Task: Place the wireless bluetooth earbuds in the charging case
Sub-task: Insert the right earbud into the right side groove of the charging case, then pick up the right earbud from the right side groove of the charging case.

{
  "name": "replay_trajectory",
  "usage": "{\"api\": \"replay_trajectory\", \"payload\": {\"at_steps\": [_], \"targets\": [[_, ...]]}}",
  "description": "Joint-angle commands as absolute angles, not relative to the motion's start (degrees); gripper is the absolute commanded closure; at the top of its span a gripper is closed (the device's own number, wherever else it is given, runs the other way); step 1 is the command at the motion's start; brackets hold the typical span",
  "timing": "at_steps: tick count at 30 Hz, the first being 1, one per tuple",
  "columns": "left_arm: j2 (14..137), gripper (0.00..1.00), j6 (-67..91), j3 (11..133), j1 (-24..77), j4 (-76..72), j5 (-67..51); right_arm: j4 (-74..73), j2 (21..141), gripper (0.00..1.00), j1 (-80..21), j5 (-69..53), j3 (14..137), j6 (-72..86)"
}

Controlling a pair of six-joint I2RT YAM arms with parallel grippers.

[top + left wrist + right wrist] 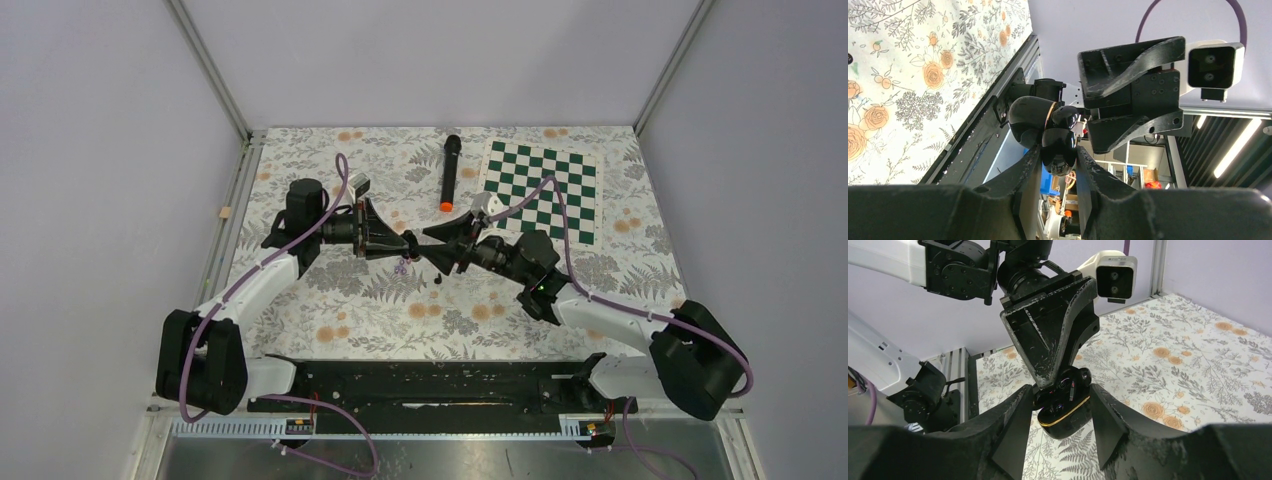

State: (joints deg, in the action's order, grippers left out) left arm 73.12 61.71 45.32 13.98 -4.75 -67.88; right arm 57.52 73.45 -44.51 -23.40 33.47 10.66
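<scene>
Left pincer is clamped on the charging case, fingers squeezing its sides, and holds it in the air above the middle of the surface. Right pincer is spread, one finger on each side of the case. Can't tell if either finger touches it.

Case: glossy black, rounded, thin gold seam line. Left wrist view shows two shiny lobes joined at a copper-coloured ring, so the lid is swung open. One lobe sits between the fingers, the other sticks out past the tips. In the right wrist view the seam slants from lower left up to upper right, and the long axis runs the same way, across the gap between the right fingers. The open side faces up towards the left pincer. A small round black piece sits at the upper right rim; can't tell what it is.

Small things lie on the surface just below the two pincers: small purple rings and black earbud, near each other and apart from the case.

Further back are the black microphone, orange end nearest, and the green checkered mat.
</scene>
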Motion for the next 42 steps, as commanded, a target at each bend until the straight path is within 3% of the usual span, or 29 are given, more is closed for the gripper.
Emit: {"api": "replay_trajectory", "payload": {"at_steps": [1,13,28,42], "targets": [[73.3,1.0,56.2,47.7,13.8,-0.2,-69.7,51.6,69.2,0.46,-43.4,-24.3,36.5,10.4],[73.0,1.0,48.8,51.8,13.8,10.2,-69.8,14.2,68.9,0.53,-37.7,-38.8,55.4,7.0],[72.6,1.0,47.3,52.4,14.7,12.7,-69.1,16.0,78.2,0.57,-38.0,-42.9,60.8,11.5],[72.7,1.0,47.7,52.8,15.4,12.7,-69.0,12.0,82.5,0.51,-38.1,-44.3,64.7,7.3]]}}
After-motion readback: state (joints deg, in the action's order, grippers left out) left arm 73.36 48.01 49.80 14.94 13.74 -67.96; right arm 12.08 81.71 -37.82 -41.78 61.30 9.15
